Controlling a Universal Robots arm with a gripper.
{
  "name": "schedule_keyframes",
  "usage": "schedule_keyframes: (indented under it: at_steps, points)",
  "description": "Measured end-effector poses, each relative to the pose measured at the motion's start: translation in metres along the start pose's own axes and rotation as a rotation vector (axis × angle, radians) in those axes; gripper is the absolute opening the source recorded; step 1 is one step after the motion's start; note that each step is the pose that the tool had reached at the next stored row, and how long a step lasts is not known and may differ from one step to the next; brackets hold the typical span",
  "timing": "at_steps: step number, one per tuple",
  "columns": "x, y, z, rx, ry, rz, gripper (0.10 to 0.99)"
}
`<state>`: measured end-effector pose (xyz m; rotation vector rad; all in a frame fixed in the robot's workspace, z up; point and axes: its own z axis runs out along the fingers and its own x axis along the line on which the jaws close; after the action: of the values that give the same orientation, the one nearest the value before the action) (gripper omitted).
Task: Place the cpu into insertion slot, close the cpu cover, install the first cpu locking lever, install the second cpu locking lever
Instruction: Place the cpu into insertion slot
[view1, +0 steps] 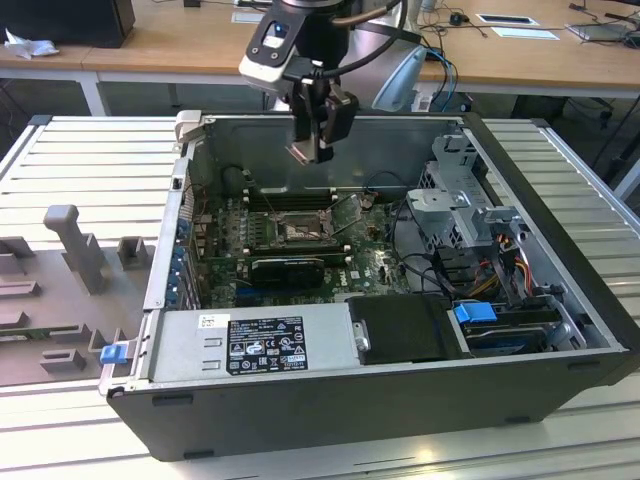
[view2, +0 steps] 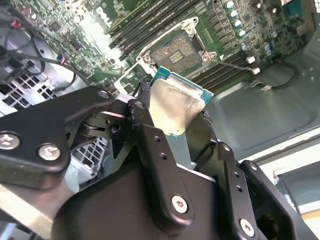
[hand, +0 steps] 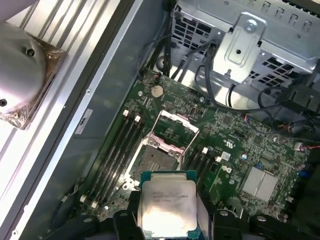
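My gripper hangs over the motherboard in the open computer case, in front of its far wall, shut on the cpu. In both wrist views the cpu is a pale silver square with a green edge, clamped by its sides between the black fingers. Well below it on the green motherboard lies the insertion slot, square, dark and uncovered. The cpu cover stands hinged up at the slot's edge.
Long black memory slots flank the slot on both sides. A silver drive cage with cables sits at the exterior view's right, and a power supply and black drive cover at the front. Grey fixtures stand on the table outside.
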<state>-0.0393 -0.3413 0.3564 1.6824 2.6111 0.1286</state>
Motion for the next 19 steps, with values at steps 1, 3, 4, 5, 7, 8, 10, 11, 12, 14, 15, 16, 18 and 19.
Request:
schedule_keyframes:
  at_steps: [1, 3, 4, 5, 7, 8, 10, 11, 12, 14, 15, 16, 18, 19]
  points:
    - [0.0000, 0.0000, 0.0001, 0.000, -0.0017, 0.020, 0.525]
    - [0.0000, 0.0000, 0.0002, -0.001, -0.0039, 0.046, 0.525]
    - [0.0000, 0.0000, 0.0003, -0.001, -0.0051, 0.059, 0.525]
    - [0.0000, 0.0000, 0.0003, -0.001, -0.0060, 0.069, 0.525]
    - [0.0000, 0.0000, 0.0004, -0.002, -0.0083, 0.094, 0.525]
    - [0.0000, 0.0000, 0.0005, -0.002, -0.0093, 0.107, 0.525]
    - [0.0000, -0.0001, 0.0006, -0.003, -0.0124, 0.142, 0.525]
    - [0.0000, -0.0001, 0.0007, -0.003, -0.0137, 0.157, 0.525]
    - [0.0000, -0.0001, 0.0007, -0.003, -0.0148, 0.169, 0.525]
    - [0.0000, -0.0001, 0.0008, -0.003, -0.0169, 0.193, 0.525]
    - [0.0000, -0.0001, 0.0009, -0.004, -0.0190, 0.217, 0.525]
    - [0.0000, -0.0001, 0.0010, -0.004, -0.0207, 0.237, 0.525]
    - [0.0000, -0.0001, 0.0011, -0.004, -0.0226, 0.259, 0.525]
    - [0.0000, -0.0001, 0.0011, -0.005, -0.0242, 0.277, 0.525]
